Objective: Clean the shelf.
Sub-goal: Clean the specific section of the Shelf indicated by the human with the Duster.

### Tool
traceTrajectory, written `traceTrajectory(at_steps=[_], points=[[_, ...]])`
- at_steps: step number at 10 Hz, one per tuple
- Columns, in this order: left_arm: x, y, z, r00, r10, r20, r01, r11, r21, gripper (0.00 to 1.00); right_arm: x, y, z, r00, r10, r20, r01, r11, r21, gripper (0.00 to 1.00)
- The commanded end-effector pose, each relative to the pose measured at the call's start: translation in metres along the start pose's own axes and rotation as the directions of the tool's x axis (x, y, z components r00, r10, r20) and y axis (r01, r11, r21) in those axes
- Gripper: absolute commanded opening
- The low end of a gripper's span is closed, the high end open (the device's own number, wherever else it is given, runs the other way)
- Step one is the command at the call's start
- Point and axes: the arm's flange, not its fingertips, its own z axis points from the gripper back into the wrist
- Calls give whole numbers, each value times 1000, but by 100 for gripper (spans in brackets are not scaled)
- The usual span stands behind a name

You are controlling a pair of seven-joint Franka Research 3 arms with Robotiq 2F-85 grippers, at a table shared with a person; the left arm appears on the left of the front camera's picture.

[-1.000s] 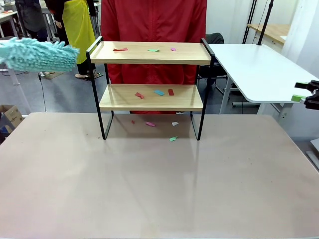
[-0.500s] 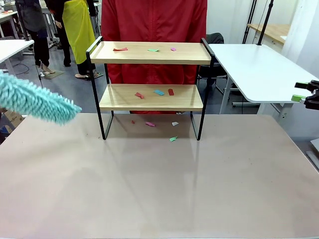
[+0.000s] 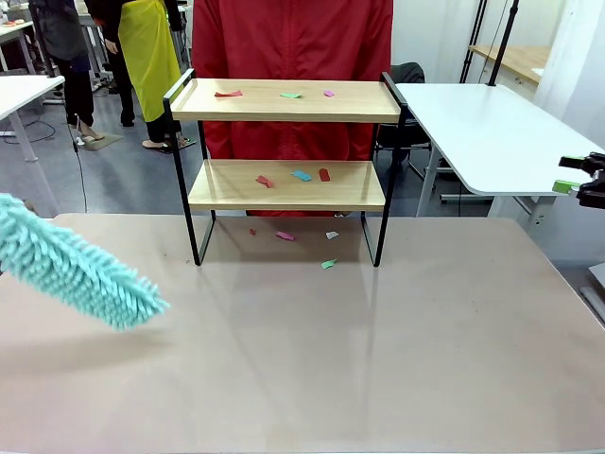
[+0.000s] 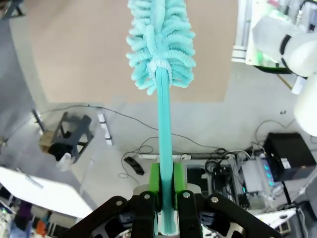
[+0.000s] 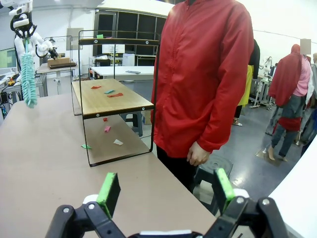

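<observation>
A fluffy blue-green duster (image 3: 80, 274) hangs over the left side of the big table (image 3: 378, 359), with its tip pointing down to the right. The shelf (image 3: 227, 189) stands at the far side. Little paper bits (image 3: 302, 175) lie on both boards and on the table under it. A person (image 3: 293, 38) in a red coat stands behind.

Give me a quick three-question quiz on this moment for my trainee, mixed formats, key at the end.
1. True or false: the left gripper is shut on the duster handle.
2. Where do the scraps lie? A) top board only; B) both boards of the shelf and the table under it; C) nowhere.
3. Fill in: the right gripper is ____ and holds nothing.
Key: 1 true; 2 B; 3 open.
</observation>
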Motion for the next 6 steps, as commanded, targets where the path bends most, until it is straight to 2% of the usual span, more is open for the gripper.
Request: traceTrajectory(at_steps=[1,2,3,6], points=[[10,-4,-9,998,-39,-47,38,999,-34,13,4,0,-2,1000,-14,-14,14,1000,0,100],[12,2,-11,1000,-3,-21,2,999,-47,13,4,0,-2,1000,-14,-14,14,1000,0,100],[15,-3,-5,999,-32,-19,32,999,-23,13,4,0,-2,1000,-14,-14,14,1000,0,100],[15,-3,-5,999,-32,-19,32,999,-23,13,4,0,-2,1000,-14,-14,14,1000,0,100]])
